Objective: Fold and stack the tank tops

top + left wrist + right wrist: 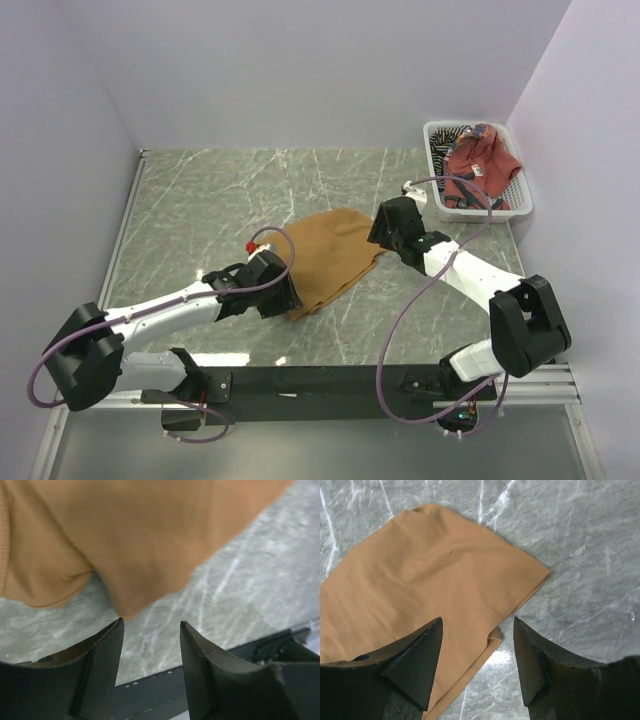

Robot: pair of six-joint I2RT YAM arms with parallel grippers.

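The mustard-tan tank top [333,258] lies folded on the marble table between my arms; it also shows in the left wrist view [125,535] and the right wrist view [425,580]. My left gripper [285,297] is open and empty at the top's near left corner [151,622]. My right gripper [383,238] is open and empty above the top's right edge [477,621]. The brick-red tank top [480,160] lies in the white mesh basket [515,208], with the striped tank top [450,136] under it.
The basket stands at the back right corner by the wall. A small red thing [250,244] sits on the left wrist. A black rail [330,380] runs along the near edge.
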